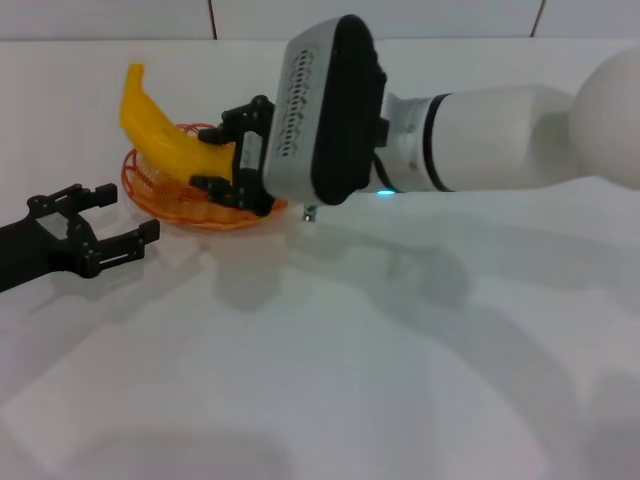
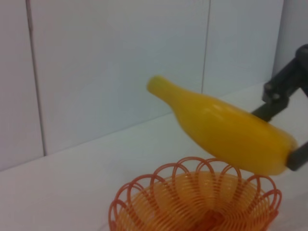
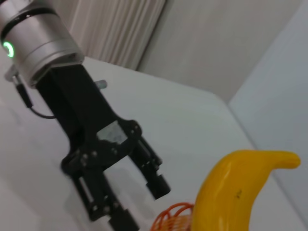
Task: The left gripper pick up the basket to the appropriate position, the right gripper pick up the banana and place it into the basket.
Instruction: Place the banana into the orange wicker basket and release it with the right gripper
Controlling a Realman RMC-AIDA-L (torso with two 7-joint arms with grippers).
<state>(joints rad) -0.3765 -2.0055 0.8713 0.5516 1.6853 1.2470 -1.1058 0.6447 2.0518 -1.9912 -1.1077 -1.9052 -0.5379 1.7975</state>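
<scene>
From the head camera, the right gripper (image 1: 222, 150) reaches in from the right on a thick white arm with a bulky silver-white wrist block, its black jaws clamped on the lower end of the banana (image 1: 165, 135). The banana is bright yellow and curved, tilted with its narrow end up and away toward the far wall, held over the basket (image 1: 170, 200). The basket is a small orange wire bowl sitting on the white table (image 1: 330, 360), partly hidden behind the claw and the fruit. The left gripper (image 1: 125, 220) lies low at the left edge just beside the basket and not touching it, jaws apart and holding nothing.

The left wrist camera looks across the basket (image 2: 192, 204), showing its looped scalloped rim and spiral wire floor. The banana (image 2: 226, 132) hangs slanted above it, clear of the rim, thick end gripped by black fingers (image 2: 279, 96) at the edge of the frame. A white tiled wall (image 2: 120, 62) stands behind.

The right wrist camera shows the left gripper (image 3: 139, 204) on its black arm with a silver collar and green light, jaws parted. The banana (image 3: 231, 192) fills the foreground with a bit of the basket (image 3: 173, 216) beside it.
</scene>
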